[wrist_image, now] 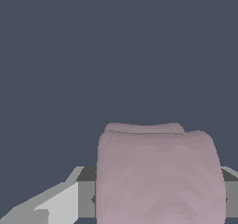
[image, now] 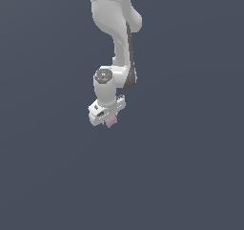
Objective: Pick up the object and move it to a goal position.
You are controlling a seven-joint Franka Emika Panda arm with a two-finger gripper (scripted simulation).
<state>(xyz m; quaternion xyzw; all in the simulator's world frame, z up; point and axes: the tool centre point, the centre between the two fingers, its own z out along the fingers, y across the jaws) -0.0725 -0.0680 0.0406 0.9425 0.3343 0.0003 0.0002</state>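
Note:
The object (image: 111, 122) is a tiny pale pink, blocky lump, peeking out just below the white gripper (image: 108, 117) in the exterior view. The white-grey arm reaches down to it from the top of that view. The wrist view has the object (wrist_image: 158, 176) large and close. It sits between the two fingers (wrist_image: 60, 203), whose dark pads press against both of its sides. The gripper is shut on it. No goal marker shows in either view.
A plain dark blue-grey surface fills the background of both views. Nothing else appears around the arm (image: 116, 28).

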